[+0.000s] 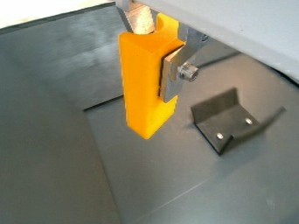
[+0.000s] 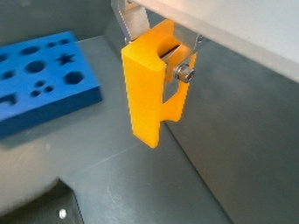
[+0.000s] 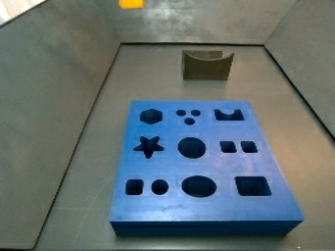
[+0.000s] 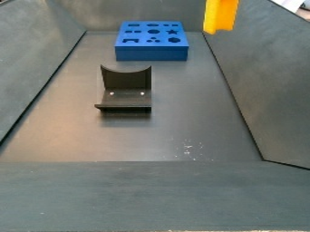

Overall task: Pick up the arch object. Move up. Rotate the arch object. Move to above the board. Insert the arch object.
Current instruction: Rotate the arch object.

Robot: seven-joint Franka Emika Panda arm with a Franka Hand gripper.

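Observation:
The arch object (image 1: 145,83) is a bright yellow-orange block hanging well above the floor, and my gripper (image 1: 158,48) is shut on its upper part. A silver finger (image 1: 176,74) with a bolt presses one side, and the other finger (image 1: 138,17) sits against the opposite side. In a wrist view the arch object (image 2: 146,87) shows its notch beside the gripper (image 2: 156,48), with the blue board (image 2: 41,79) lying off to the side below. In both side views the arch object (image 3: 131,4) (image 4: 220,15) shows at the upper edge, away from the board (image 3: 197,157) (image 4: 154,41). The gripper itself is cut off there.
The dark fixture (image 1: 233,118) stands on the grey floor, between the board and the bin's end wall (image 3: 206,65) (image 4: 123,89). Sloping grey walls (image 3: 78,88) enclose the floor on all sides.

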